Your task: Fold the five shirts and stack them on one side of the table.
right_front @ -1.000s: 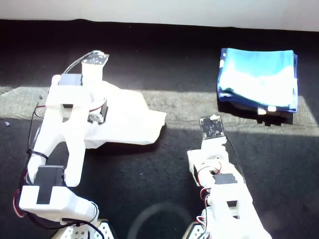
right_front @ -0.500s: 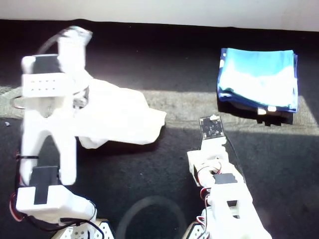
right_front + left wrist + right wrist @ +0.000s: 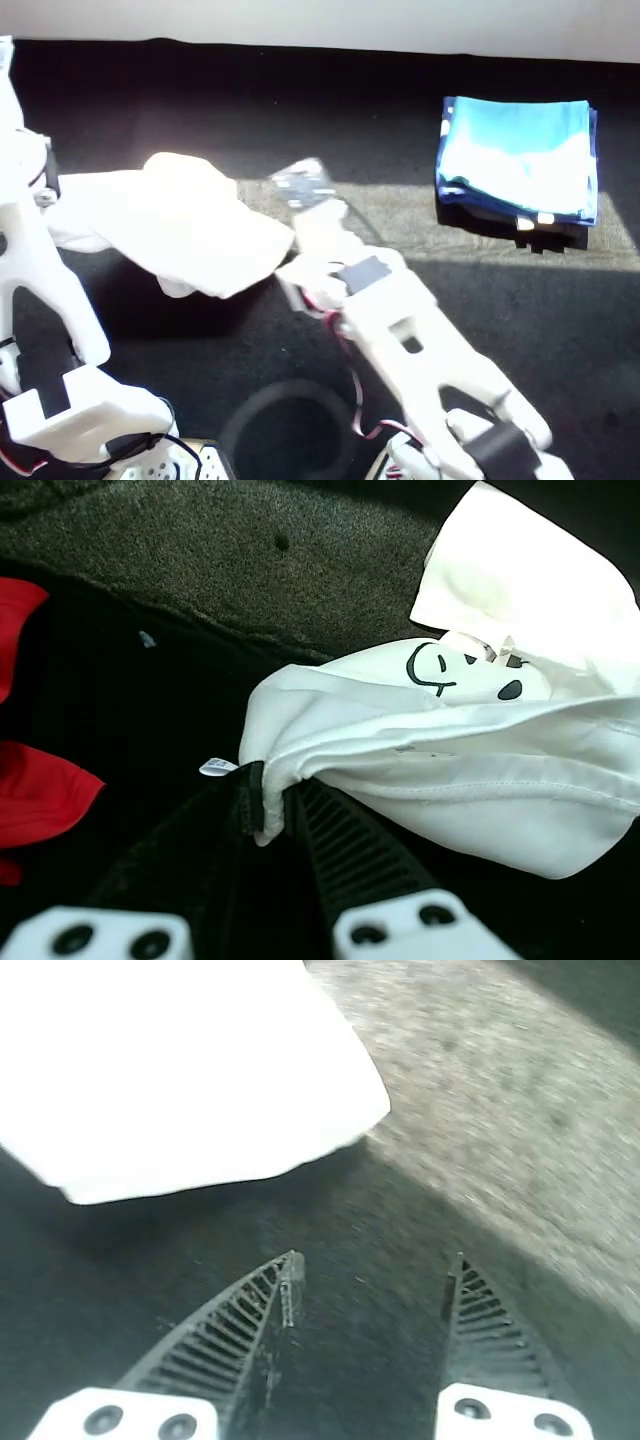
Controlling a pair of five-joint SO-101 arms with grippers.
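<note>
High view: we've got the white shirt (image 3: 190, 225) at 9 o'clock from our open right gripper (image 3: 372, 1270), left gripper (image 3: 272, 802) pinching its hem

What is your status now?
Left gripper shut on white shirt. Right gripper open, beside shirt, not gripping. Folded stack lies apart.

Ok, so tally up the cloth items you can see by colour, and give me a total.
white shirt: 1
blue stack: 1 folded pile, layers too close to count
red cloth: 1, as far as its visible part tells
Total: 3
</note>
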